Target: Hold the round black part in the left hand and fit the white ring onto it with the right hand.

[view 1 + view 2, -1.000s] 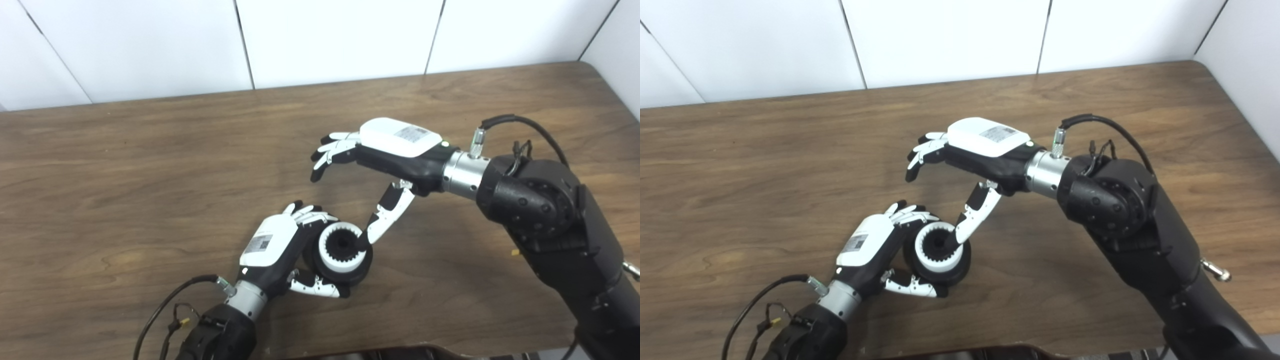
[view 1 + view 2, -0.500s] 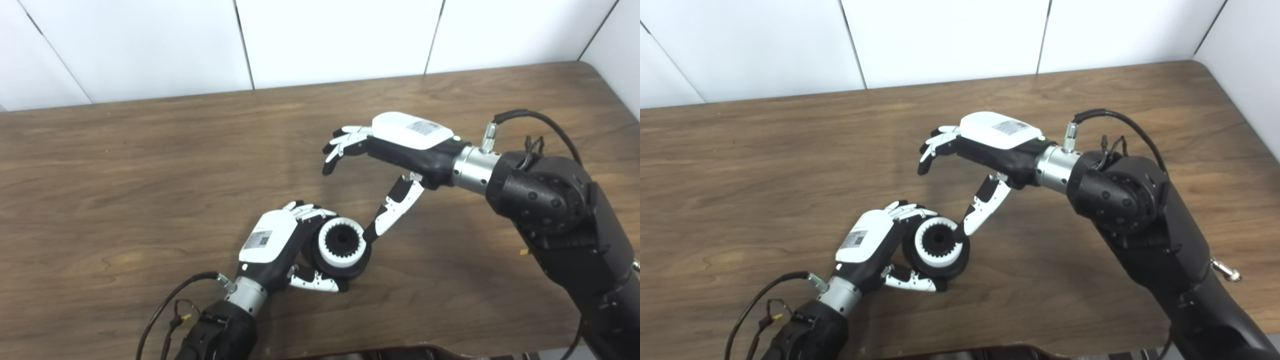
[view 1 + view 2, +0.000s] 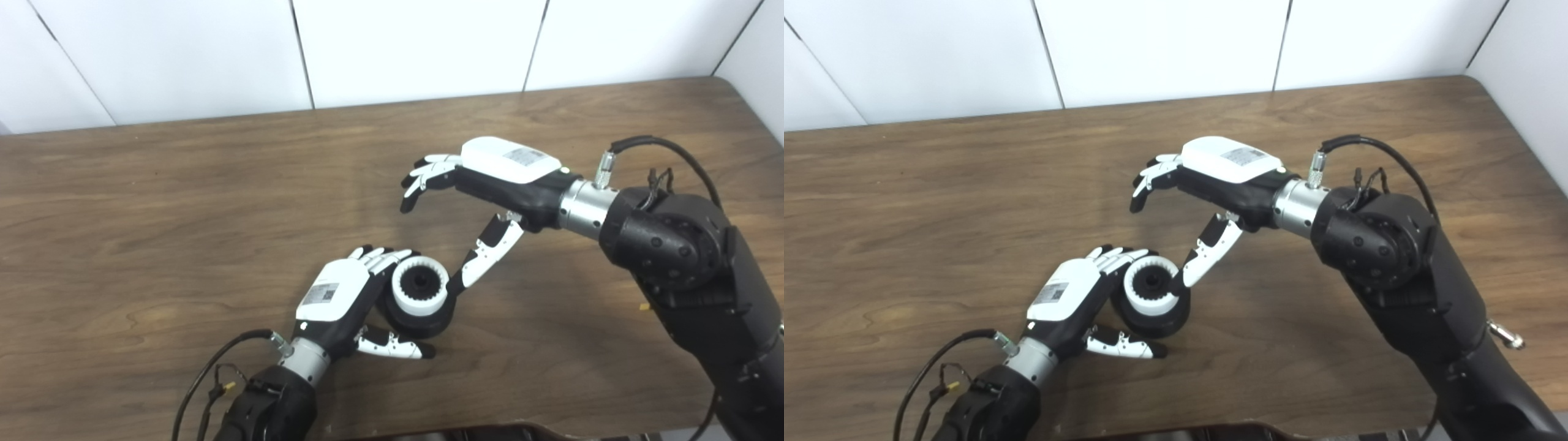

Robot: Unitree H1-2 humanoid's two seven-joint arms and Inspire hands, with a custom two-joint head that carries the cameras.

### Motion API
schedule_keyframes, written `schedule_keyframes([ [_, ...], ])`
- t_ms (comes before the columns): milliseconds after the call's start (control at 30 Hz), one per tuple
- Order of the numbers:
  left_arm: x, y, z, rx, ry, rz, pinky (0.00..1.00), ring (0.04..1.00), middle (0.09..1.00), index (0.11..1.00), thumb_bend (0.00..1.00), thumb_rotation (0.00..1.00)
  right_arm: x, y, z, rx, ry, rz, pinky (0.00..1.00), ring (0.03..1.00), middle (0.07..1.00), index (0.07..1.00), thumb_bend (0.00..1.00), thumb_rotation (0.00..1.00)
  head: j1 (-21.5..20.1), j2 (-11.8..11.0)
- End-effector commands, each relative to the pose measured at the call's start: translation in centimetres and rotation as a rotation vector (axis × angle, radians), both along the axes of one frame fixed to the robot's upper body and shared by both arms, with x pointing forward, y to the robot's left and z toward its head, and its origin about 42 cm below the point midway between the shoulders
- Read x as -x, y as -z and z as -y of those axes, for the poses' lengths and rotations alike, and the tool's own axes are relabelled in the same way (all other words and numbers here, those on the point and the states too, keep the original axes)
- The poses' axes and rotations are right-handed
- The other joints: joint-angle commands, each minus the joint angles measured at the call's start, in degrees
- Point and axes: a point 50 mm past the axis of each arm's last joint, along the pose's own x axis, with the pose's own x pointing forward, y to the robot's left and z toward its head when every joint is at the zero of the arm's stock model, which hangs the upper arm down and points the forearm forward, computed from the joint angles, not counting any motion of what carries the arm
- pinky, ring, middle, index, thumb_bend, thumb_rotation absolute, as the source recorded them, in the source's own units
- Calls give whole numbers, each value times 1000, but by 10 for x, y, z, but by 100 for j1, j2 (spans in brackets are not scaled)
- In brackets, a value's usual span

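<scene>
The round black part [image 3: 429, 321] lies on the wooden table [image 3: 153, 202] with the white toothed ring [image 3: 418, 305] seated on its top. My left hand [image 3: 340, 294] is beside the part on its left. Its fingers are stretched out straight along the part's far side and its thumb lies on the table in front, apart from the part. It looks open. My right hand [image 3: 502, 171] hovers to the upper right, open and empty. Its thumb reaches down and its tip touches the right edge of the ring and part.
The white panelled wall [image 3: 416, 49] stands along the table's far edge. The table's right corner lies near my right arm [image 3: 686, 257]. A loose cable [image 3: 208, 373] loops by my left wrist. A dark object [image 3: 490, 432] shows at the bottom edge.
My left hand's fingers and thumb have opened slightly. The part now sits flatter on the table. My right hand has drawn back slightly up-right.
</scene>
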Motion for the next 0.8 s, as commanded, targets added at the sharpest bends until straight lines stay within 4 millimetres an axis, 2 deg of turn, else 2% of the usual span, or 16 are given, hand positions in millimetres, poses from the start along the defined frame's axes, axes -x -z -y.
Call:
schedule_keyframes([
  [0,-4,5,-12,-74,-46,-60,954,937,904,910,1000,431,-2,-14,4,-10,-1,85,867,934,867,728,1000,412,-5,0],
  [133,-5,2,-15,-88,-42,-91,963,960,929,925,1000,437,-2,-13,5,-22,3,82,871,935,867,727,1000,411,-9,3],
  [300,-9,-5,-21,-135,-52,-140,997,998,991,992,1000,412,-2,-13,5,-26,13,78,884,941,871,729,1000,401,52,-40],
  [600,-17,-21,-50,-108,-131,-129,1000,1000,1000,1000,1000,417,0,-10,7,-31,25,71,885,949,879,736,1000,399,140,-129],
  [767,-16,-33,-76,-117,-179,-112,995,1000,1000,1000,1000,416,0,-8,14,-23,31,51,890,950,887,752,1000,416,136,-188],
])
